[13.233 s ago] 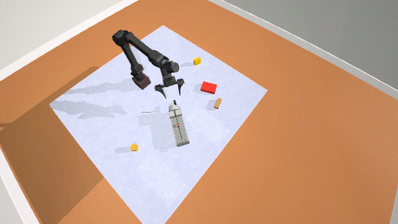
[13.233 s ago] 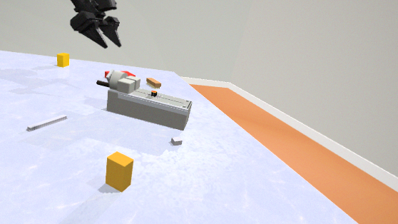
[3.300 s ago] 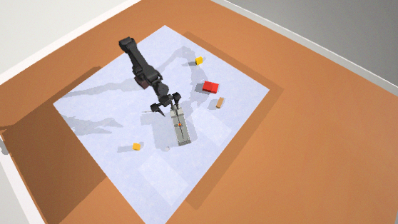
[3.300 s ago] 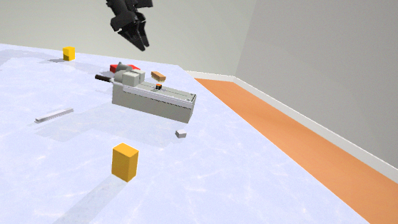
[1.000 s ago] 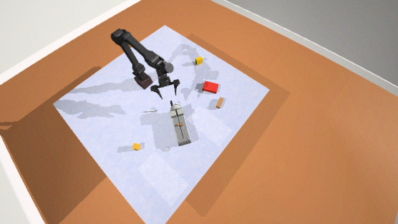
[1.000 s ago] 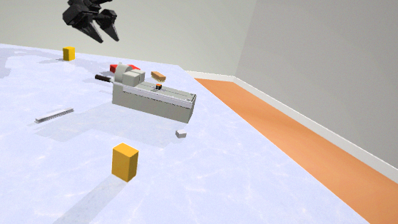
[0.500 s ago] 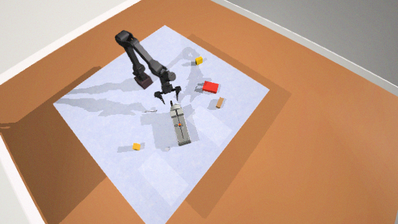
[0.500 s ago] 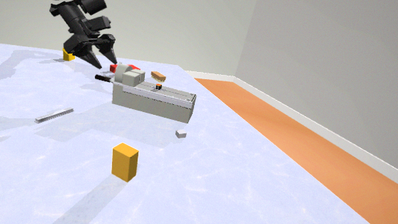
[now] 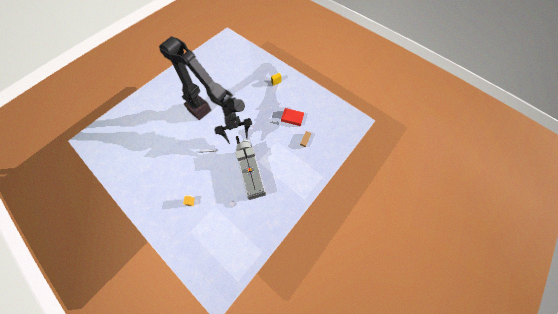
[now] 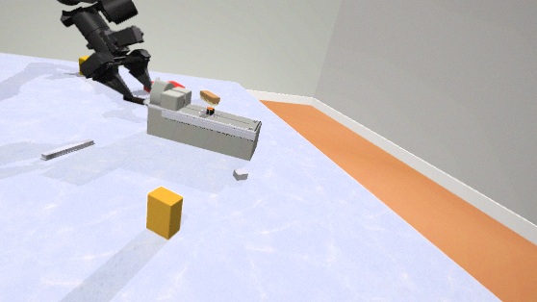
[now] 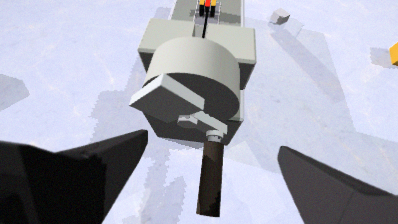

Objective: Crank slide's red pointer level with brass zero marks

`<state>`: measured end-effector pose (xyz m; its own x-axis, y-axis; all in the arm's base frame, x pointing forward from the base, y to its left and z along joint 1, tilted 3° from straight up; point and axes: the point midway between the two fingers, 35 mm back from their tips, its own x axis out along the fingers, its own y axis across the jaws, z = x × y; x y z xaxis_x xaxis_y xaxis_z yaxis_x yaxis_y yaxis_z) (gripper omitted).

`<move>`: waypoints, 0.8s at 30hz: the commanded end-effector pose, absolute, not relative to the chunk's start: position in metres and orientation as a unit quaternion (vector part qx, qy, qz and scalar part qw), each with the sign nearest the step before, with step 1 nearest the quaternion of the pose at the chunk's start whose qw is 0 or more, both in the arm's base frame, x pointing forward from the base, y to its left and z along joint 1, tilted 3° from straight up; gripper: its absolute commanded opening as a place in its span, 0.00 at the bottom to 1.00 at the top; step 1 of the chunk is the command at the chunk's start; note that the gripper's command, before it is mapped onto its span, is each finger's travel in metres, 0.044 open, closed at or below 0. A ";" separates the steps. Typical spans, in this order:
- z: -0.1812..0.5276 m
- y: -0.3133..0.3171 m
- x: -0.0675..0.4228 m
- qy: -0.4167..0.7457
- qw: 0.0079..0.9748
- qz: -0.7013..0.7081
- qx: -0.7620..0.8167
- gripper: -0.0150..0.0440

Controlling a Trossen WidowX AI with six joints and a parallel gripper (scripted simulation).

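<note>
The machine (image 9: 254, 186) (image 10: 202, 135) is a long grey box lying on the pale mat (image 9: 150, 190). Its round crank drum (image 11: 197, 70) (image 10: 170, 98) sits at the end nearest the arm. A dark cylindrical handle (image 11: 210, 180) (image 10: 135, 99) sticks out from the drum's crank arm. The slide with the red pointer (image 9: 249, 170) (image 10: 210, 111) (image 11: 208, 9) sits partway along the top rail; I cannot make out the brass marks clearly. My gripper (image 9: 236, 138) (image 10: 140, 93) (image 11: 212, 145) is open, its fingers spread wide on either side of the handle without touching it.
A red block (image 9: 292, 116) (image 10: 178, 85), a tan block (image 9: 305, 138) (image 10: 210, 97) and a yellow block (image 9: 276, 78) lie beyond the machine. An orange cube (image 9: 189, 200) (image 10: 165, 212), a grey bar (image 9: 207, 150) (image 10: 67, 149) and a small grey bit (image 9: 232, 203) (image 10: 241, 174) (image 11: 280, 16) lie nearby.
</note>
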<state>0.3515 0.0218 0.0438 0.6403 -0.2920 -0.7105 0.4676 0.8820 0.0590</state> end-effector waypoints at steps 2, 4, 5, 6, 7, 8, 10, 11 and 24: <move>0.036 0.021 0.351 0.367 0.897 -0.215 0.121 1.00; 0.033 0.022 0.352 0.367 0.897 -0.215 0.121 1.00; 0.031 0.022 0.352 0.367 0.897 -0.215 0.121 1.00; 0.029 0.022 0.352 0.367 0.897 -0.215 0.121 1.00; 0.028 0.022 0.352 0.367 0.897 -0.215 0.121 1.00; 0.026 0.022 0.352 0.367 0.897 -0.215 0.121 1.00; 0.023 0.022 0.352 0.367 0.897 -0.215 0.121 1.00; 0.021 0.022 0.352 0.367 0.897 -0.215 0.121 1.00; 0.001 0.023 0.350 0.367 0.897 -0.215 0.120 1.00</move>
